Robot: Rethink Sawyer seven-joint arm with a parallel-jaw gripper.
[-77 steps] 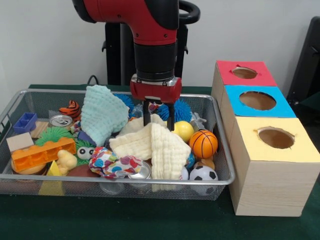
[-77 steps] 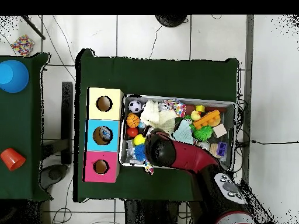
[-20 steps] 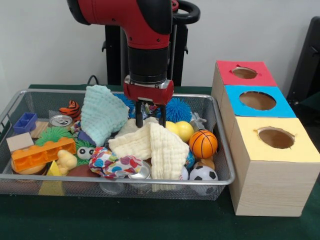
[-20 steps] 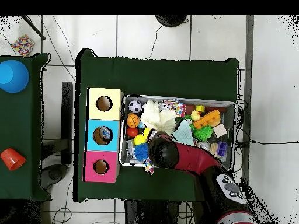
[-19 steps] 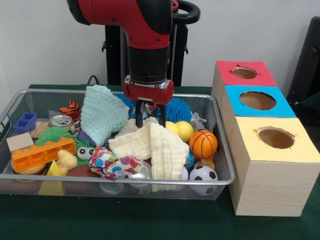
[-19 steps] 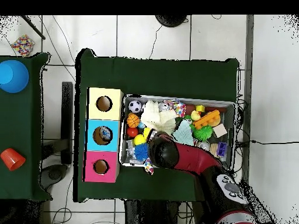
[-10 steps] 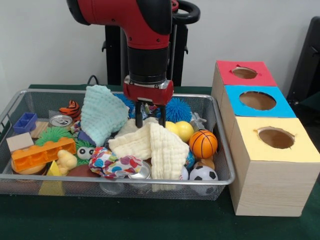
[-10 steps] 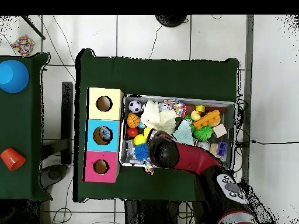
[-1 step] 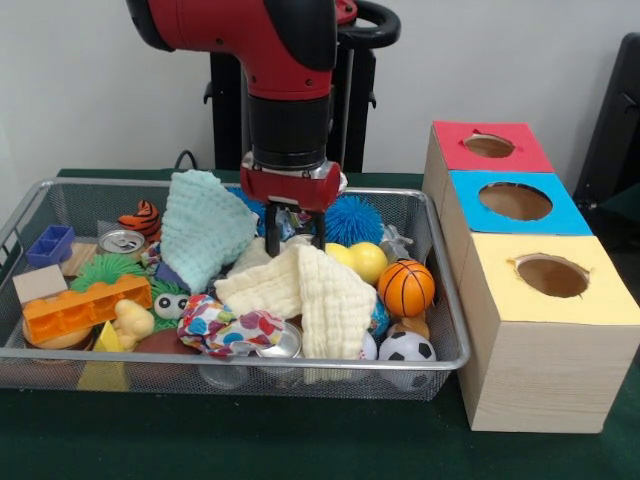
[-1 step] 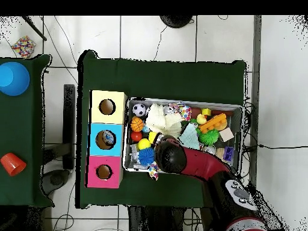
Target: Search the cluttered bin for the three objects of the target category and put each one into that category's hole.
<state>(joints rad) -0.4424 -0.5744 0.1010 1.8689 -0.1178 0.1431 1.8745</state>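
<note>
The gripper [image 9: 292,236] is now hanging above the middle of the wire mesh bin [image 9: 445,352], a little lower and slightly further toward the mint-green washcloth [image 9: 205,228] than it stood a second ago, when its tips were dipping to the top fold of the cream washcloth [image 9: 300,290]. The two black fingers are standing a little apart with nothing visible between them — the gripper is released and is carrying no load. The cream washcloth is lying draped over the centre of the clutter much as before, so the dip is not reading as a completed pick. The target category is not stated; judging from the contents, it could be the balls — a yellow ball [image 9: 366,262], a mini basketball [image 9: 406,288] and a mini soccer ball [image 9: 406,348] are clustering at the bin end nearest the boxes, with a blue spiky ball [image 9: 352,219] behind them — or the cloths, including a patterned cloth [image 9: 228,328] at the front wall. The red box [image 9: 490,146], blue box [image 9: 515,202] and yellow box [image 9: 553,277] are standing in a row just beside the bin; in the overhead view the blue box hole [image 10: 105,139] is appearing to contain something, though what it is cannot be told. The arm is judged to be repositioning for a further attempt, and the bulk of the sorting is still outstanding.
</note>
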